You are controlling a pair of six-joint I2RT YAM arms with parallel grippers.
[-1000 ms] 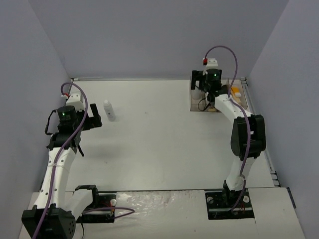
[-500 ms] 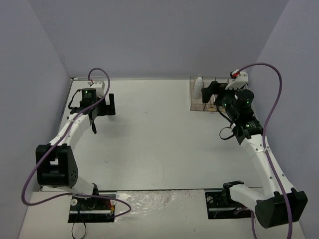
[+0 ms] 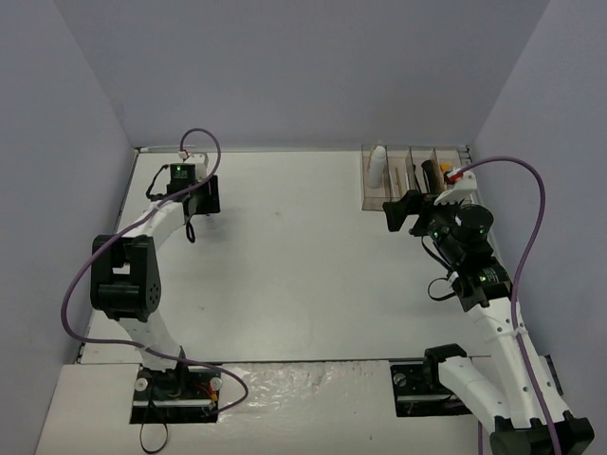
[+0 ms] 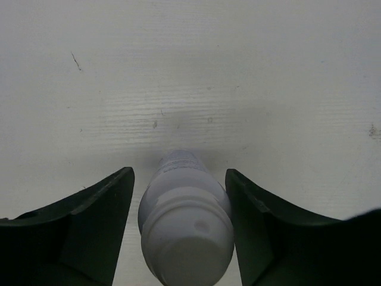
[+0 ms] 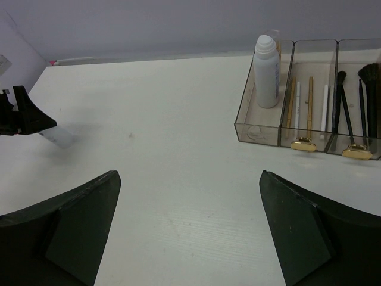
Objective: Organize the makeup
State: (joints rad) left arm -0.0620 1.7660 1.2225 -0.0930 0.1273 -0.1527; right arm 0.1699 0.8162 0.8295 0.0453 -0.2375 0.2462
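Found the left gripper [image 4: 178,173] at the far left of the table [image 3: 285,275], pinching an upright white bottle [image 4: 184,220]. Saw its 2 dark fingers [image 4: 89,232] pressed against either side of the bottle's body, cap end toward the wrist camera, far end pointing down at the bare white surface. Judged the bottle to be standing on the table rather than lifted, going by the soft shadow right under it in the wrist view. Could not confirm that from the top view, with the bottle hidden there beneath the gripper. Caught the same pair from the right wrist camera too, at the left edge of that view, white body poking out past the black jaws.

Found the right gripper [image 5: 189,176] spread wide, holding nothing, hanging above the right half of the table and aimed toward the clear smoky box [image 5: 259,136] in the far right corner, short of it and not touching. Counted 3 compartments in the right wrist view. Noted an upright white bottle [image 5: 266,71] in the leftmost of those, thin pencils [image 5: 310,104] in gold and white lying lengthwise in the middle compartment, and black brushes [image 5: 340,76] in the rightmost, heads toward the far wall. Made out 2 small gold-coloured pieces [image 5: 303,143] at the box's near wall but could not tell what kind. Saw the 2 grippers well apart, on opposite sides of the table.
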